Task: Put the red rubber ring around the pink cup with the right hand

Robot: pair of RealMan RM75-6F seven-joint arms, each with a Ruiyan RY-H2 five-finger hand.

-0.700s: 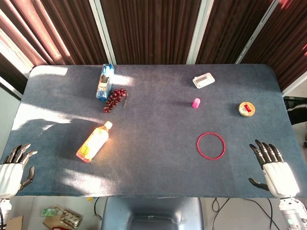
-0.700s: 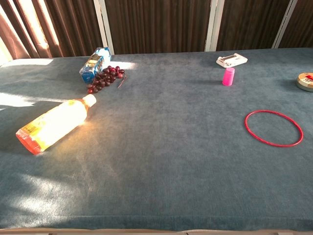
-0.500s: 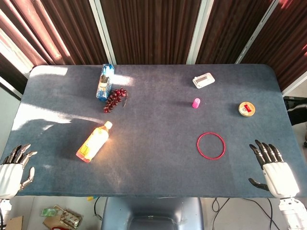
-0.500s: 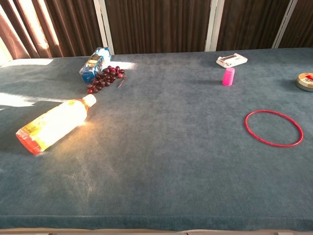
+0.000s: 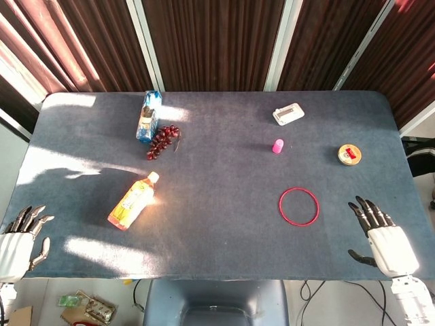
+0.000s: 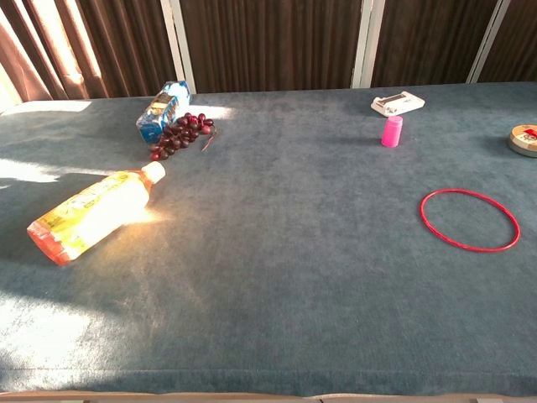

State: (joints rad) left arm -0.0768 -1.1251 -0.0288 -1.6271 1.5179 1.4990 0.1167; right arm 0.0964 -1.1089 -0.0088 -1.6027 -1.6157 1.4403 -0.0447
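Note:
The red rubber ring lies flat on the blue table, right of centre. A small pink cup stands upright farther back, apart from the ring. My right hand hovers at the table's near right corner, fingers spread, holding nothing, a short way right of the ring. At the near left corner my left hand is also spread and empty. Neither hand shows in the chest view.
An orange drink bottle lies on its side at the left. Behind it are dark grapes and a lying blue carton. A white holder sits behind the cup, a round tin at the right.
My right hand has shifted slightly left toward the ring. My left hand has stayed where it was at the table edge. The sunlight patches on the cloth have moved.

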